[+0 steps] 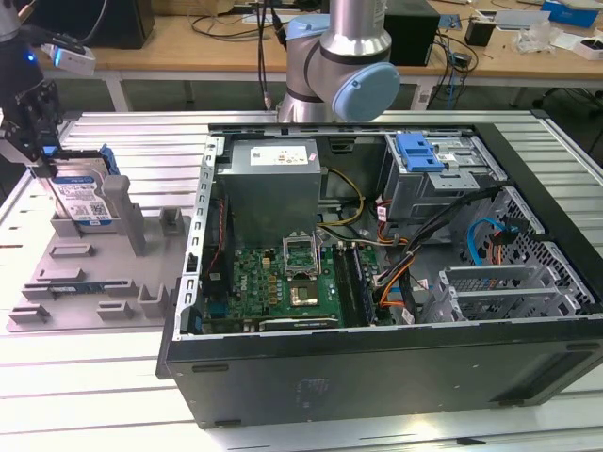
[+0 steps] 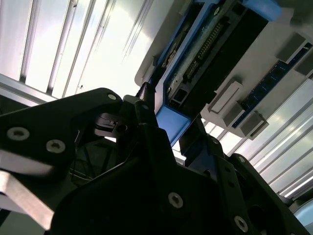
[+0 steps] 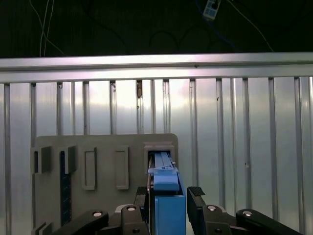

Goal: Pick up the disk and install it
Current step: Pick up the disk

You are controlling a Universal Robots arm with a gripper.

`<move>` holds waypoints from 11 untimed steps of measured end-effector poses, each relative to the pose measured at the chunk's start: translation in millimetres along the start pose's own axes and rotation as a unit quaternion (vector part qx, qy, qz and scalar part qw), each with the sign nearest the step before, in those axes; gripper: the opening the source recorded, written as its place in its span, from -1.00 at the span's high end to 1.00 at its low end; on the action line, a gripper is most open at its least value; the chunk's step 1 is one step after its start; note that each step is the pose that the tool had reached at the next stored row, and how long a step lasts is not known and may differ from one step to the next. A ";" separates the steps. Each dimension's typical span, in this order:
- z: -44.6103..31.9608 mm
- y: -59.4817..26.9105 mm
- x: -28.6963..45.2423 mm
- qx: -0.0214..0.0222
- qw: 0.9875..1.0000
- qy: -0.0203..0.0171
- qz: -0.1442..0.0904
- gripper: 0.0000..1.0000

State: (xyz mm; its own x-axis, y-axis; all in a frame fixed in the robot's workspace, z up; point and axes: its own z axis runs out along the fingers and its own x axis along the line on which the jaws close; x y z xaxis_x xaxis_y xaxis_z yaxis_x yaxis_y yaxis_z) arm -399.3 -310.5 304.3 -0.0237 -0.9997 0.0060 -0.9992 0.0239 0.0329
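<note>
1 pincer (image 3: 168, 192) clamped on the disk (image 1: 81, 200) | 1 disk, upright in grey holder (image 1: 94, 275) | 1 open computer case (image 1: 377, 377)

A robotics lab was indicated: an opened black metal computer case (image 1: 377, 377) was set on a ribbed aluminium surface (image 1: 85, 386), and cable-strewn wooden benches (image 1: 179, 42) were seen behind.
</note>
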 end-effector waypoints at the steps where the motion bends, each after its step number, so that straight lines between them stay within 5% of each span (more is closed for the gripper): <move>1: 0.4 0.2 -0.1 0.002 1.000 0.000 0.000 0.09; 7: 2.2 1.0 -0.7 0.011 1.000 0.003 -0.001 0.09; 11: 4.2 3.2 -1.0 0.013 1.000 0.004 -0.001 0.09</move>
State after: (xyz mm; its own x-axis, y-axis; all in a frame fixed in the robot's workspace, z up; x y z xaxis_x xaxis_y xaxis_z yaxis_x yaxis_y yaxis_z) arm -402.7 -309.5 300.2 -0.0207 -0.9997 0.0135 -0.9998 0.0208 0.0061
